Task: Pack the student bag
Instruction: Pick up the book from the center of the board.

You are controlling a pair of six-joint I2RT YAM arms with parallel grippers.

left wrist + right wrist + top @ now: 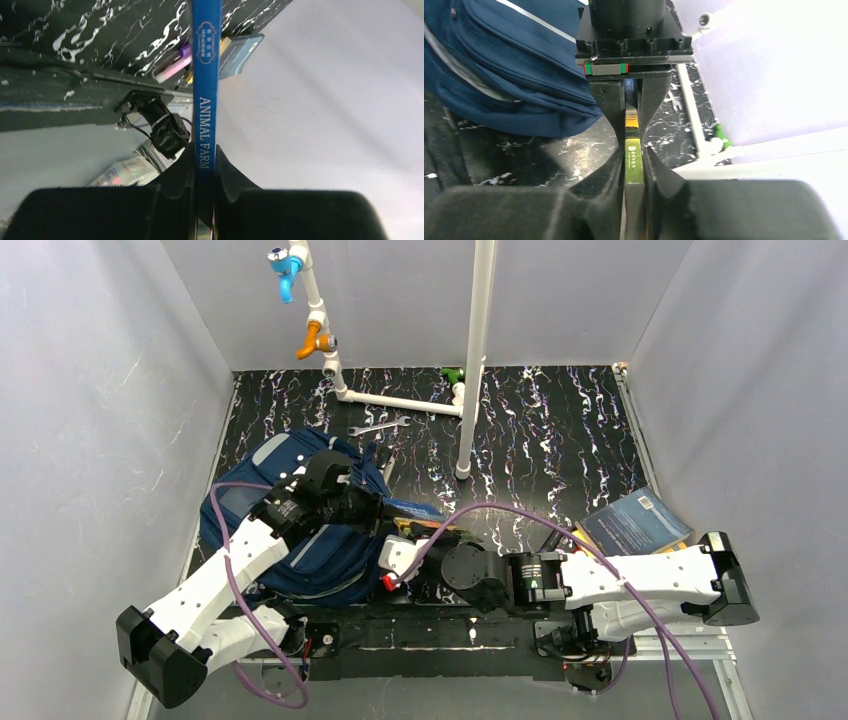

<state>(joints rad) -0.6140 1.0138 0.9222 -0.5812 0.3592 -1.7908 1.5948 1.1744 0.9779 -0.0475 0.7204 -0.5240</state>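
Twice clamping at once. Showing the bag (pixel 325 565) slumped at the left of the table (pixel 560 440), under the left arm (pixel 230 560). Pinching a blue book (pixel 206 60) by its spine, tight in the left gripper (pixel 205 165), right of the bag. Squeezing the same book (pixel 632 135) in the right gripper (pixel 634 160), jaws narrow, close to the left one. Showing another book (pixel 635 520) far right.
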